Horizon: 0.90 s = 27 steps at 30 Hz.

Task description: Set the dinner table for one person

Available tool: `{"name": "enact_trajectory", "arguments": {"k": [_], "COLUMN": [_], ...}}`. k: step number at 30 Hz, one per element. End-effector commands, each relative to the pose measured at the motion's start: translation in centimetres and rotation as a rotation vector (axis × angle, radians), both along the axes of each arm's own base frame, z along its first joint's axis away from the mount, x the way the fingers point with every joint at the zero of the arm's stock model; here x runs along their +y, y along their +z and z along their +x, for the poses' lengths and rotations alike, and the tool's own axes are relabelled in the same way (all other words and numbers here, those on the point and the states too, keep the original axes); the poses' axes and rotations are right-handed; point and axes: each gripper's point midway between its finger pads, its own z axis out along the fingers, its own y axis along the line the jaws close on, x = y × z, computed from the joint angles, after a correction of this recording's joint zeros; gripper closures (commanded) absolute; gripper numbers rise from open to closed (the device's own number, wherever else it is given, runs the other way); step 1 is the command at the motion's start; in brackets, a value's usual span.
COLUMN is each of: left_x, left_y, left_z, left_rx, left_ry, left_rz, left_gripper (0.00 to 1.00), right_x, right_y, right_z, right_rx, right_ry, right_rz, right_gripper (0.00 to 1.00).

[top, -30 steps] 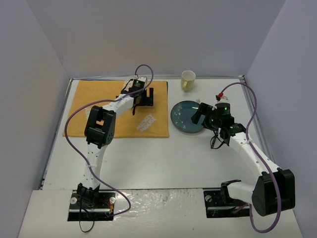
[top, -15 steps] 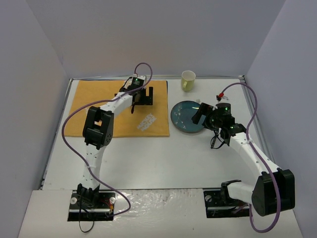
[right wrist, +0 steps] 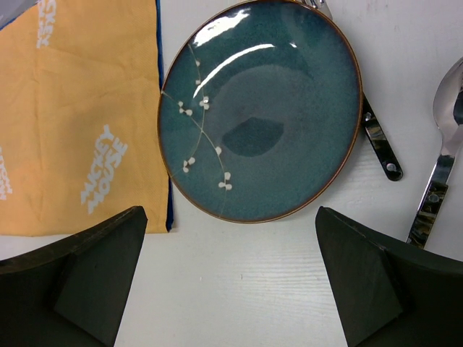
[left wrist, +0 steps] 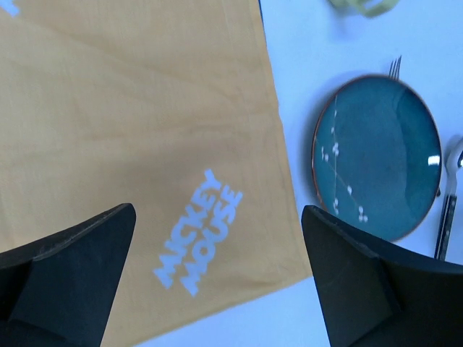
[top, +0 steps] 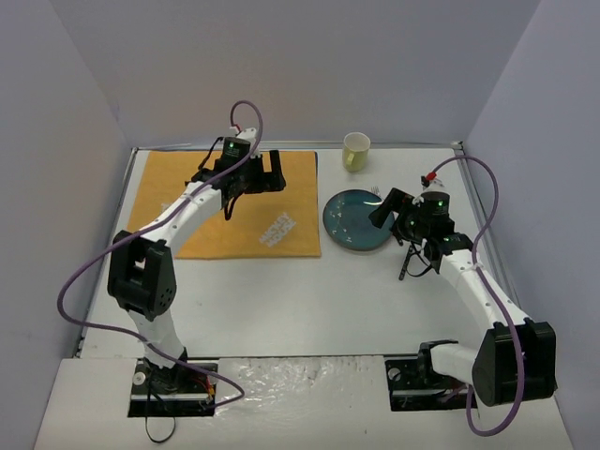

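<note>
Left hand wide apart, empty, orange mat beneath it; right hand likewise, teal plate beneath, on the bench.

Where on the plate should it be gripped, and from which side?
Probably by the near rim of the plate, coming from above on the near side. It lies flat, so only the rim offers a hold; the mat crowds its left edge and the fork runs under its far-right edge, leaving the near rim clear.
</note>
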Motion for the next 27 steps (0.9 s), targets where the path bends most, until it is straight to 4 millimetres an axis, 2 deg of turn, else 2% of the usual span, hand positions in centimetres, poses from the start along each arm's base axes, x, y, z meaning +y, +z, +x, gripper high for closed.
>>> {"name": "enact_trajectory", "arguments": {"k": [1,8,12,15,21,27], "left_x": [-0.7,-3.6,-7.5,-11.4,-16.2,-18.1], "left_y": [1.1,-0.3,1.0,0.8,-1.7,-3.8], "left_z": [-2.3,-4.2,-4.1,-4.0,-3.1,-2.7], "left_rx": [-0.009,0.036,0.017,0.055,0.162,0.221], "left_ry": [-0.028,-0.06,-0.12,-0.151,-0.112,-0.101], "left_rz": [-0.118,-0.264,-0.358,-0.447,-0.534,-0.568], "left_gripper": [0.03,0.03,0.03,0.03,0.03,0.06], "right_x": [0.8,1.0,0.9,0.9,0.6,0.3], "right_y": [1.1,0.6,1.4,2.6,4.2,4.8], "right_z": [0.7,0.4,0.4,0.3,-0.4,-0.9], "right_rx": [-0.08,-0.088,-0.115,-0.144,-0.178,-0.194], "right_ry": [0.026,0.028,0.029,0.036,0.037,0.034], "right_rz": [0.107,0.162,0.157,0.158,0.139,0.118], "right_gripper": [0.0,0.0,0.0,0.0,0.0,0.0]}}
